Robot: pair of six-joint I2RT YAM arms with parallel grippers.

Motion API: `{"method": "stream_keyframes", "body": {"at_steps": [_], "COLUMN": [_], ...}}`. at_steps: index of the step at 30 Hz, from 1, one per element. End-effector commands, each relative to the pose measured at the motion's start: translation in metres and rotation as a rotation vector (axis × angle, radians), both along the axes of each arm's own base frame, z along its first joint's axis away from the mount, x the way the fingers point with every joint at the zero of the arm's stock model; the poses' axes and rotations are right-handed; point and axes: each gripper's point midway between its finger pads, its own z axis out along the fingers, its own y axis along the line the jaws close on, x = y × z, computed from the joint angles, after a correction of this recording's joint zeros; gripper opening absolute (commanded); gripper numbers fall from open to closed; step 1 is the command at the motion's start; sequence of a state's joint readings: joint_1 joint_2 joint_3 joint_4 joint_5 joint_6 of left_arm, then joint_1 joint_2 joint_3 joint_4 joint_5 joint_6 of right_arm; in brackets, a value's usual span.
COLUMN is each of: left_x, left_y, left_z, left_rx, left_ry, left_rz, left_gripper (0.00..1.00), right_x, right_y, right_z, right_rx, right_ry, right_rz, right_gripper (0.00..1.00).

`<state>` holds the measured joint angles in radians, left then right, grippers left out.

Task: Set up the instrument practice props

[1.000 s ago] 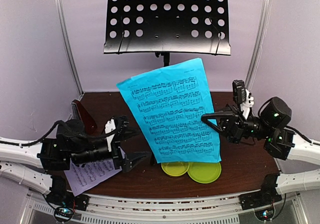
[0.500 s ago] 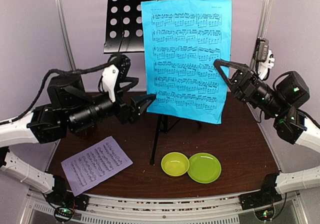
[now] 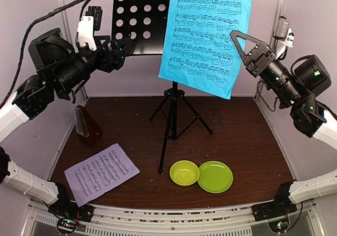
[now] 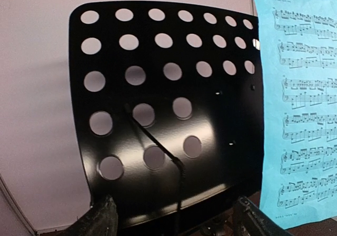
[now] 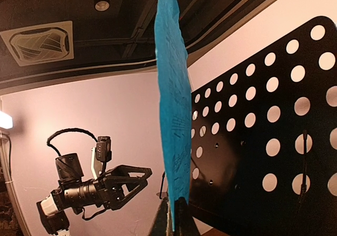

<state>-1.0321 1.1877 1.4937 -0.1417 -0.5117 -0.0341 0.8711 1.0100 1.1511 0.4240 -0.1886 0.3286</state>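
The black music stand's perforated desk (image 3: 139, 15) stands high at the back on its tripod (image 3: 171, 125). My right gripper (image 3: 238, 37) is shut on the right edge of the blue sheet of music (image 3: 208, 36) and holds it upright in front of the desk's right half. The right wrist view shows the blue sheet edge-on (image 5: 171, 115), pinched at the bottom. My left gripper (image 3: 122, 47) is open and empty at the desk's lower left edge; its fingers (image 4: 100, 220) sit wide apart in front of the desk (image 4: 158, 115). The lilac sheet (image 3: 100, 174) lies flat at the front left. The brown metronome (image 3: 87, 123) stands at the left.
A yellow-green bowl (image 3: 184, 173) and a green plate (image 3: 214, 176) sit side by side at the table's front centre, near the tripod's front leg. Pale walls with metal posts close in the back and sides. My left arm also shows in the right wrist view (image 5: 105, 186).
Both arms have risen. The right gripper carried the blue sheet from above the table up in front of the desk. The left gripper moved up and left to the desk's lower edge.
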Motion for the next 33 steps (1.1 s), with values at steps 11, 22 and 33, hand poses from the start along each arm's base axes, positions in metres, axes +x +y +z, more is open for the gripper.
{"method": "stream_keyframes", "body": {"at_steps": [11,22,33], "left_x": [0.033,0.058,0.044], "left_y": [-0.01,-0.014,0.003], "left_z": [0.025,0.025,0.035], "left_rx": [-0.077,-0.055,-0.124], "left_ry": [0.027,0.024,-0.052], "left_rz": [-0.115,-0.039,-0.033], "left_gripper": [0.79,0.7,0.36], "right_x": [0.041,0.067,0.09], "right_y": [-0.002,0.005,0.006], "right_z": [0.036,0.042,0.036], "right_rx": [0.127,0.143,0.137], "right_ry": [0.003,0.015,0.034], "right_rz": [-0.035,-0.055,-0.1], "right_gripper": [0.0,0.0,0.0]}}
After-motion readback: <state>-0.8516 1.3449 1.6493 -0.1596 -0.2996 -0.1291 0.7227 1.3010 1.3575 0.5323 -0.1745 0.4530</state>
